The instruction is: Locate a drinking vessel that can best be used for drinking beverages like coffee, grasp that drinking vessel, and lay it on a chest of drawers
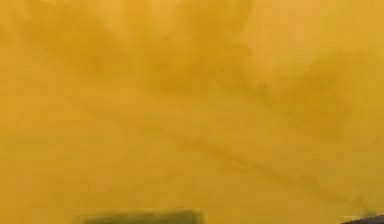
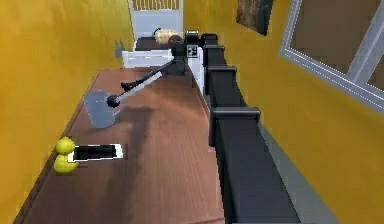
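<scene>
A grey mug stands on the brown desk, close to its left edge and about halfway along it. The robot's dark arm runs along the desk's right edge. From its far end the gripper slants across the top, its thin fingers ending right at the mug's rim. From where I stand I cannot tell whether the jaws are apart or together, nor whether the gripper holds anything or even touches the mug. At the near left corner lie two yellow-green balls, with a flat dark slab, pale round its border, just beside them. A rounded tan thing sits on a white piece of furniture beyond the desk's far edge. Ahead of the robot is a yellow wall. Beyond the arm the same yellow carries a window and a framed picture.
</scene>
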{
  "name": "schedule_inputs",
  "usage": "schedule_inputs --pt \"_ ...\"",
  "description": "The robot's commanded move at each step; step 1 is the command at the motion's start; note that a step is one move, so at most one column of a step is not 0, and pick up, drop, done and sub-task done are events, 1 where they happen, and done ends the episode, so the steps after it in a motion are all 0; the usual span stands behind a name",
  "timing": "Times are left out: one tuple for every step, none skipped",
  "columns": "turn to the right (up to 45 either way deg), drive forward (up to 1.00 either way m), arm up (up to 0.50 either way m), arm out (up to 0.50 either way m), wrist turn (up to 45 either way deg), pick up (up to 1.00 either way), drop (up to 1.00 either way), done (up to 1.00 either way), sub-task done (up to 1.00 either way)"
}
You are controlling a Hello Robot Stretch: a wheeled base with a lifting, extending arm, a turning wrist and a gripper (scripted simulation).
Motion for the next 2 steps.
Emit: schedule_inputs --pt "0.0 0.0 0.0 0.0 45.0 0.0 0.0 0.0 0.0" --pt "0.0 0.0 0.0 0.0 12.0 0.0 0.0 0.0 0.0"
